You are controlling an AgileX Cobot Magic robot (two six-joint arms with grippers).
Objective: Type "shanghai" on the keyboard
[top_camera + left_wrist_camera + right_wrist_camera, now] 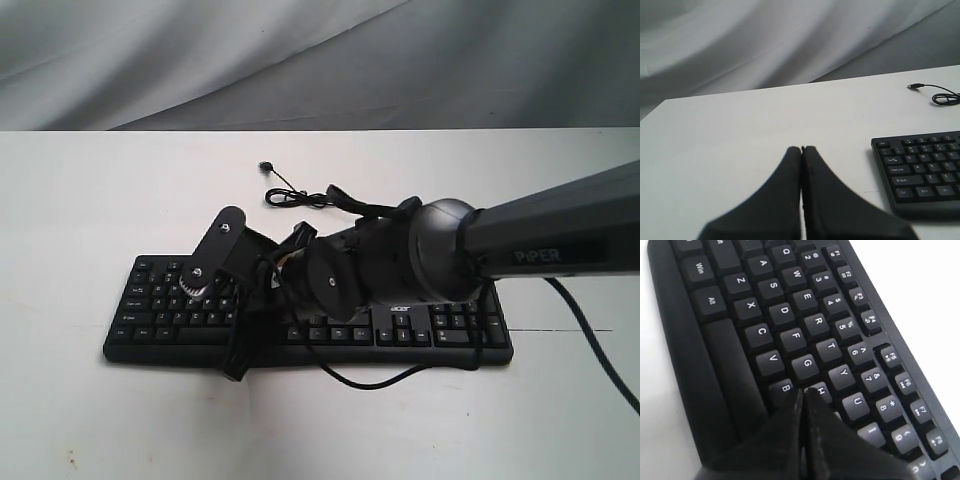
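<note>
We see the keyboard (455,335) lying flat on the white table (90,200), its cable (300,197) coiled behind. The right gripper (803,390), fingers pressed together, points at the H key (821,389). The left gripper (801,148), fingers likewise together, is over the table beside the keyboard's Esc end. The right arm (540,235) hides the middle keys.

Your right arm (520,245) hangs over the middle and right of the keyboard (160,320), so you can't pass there. The table (80,220) left of the keyboard is open. A thin cable (300,197) lies behind the keyboard.

keyboard (160,330) on table (90,210), cable (296,196) behind, right gripper (803,392) above keyboard
</note>
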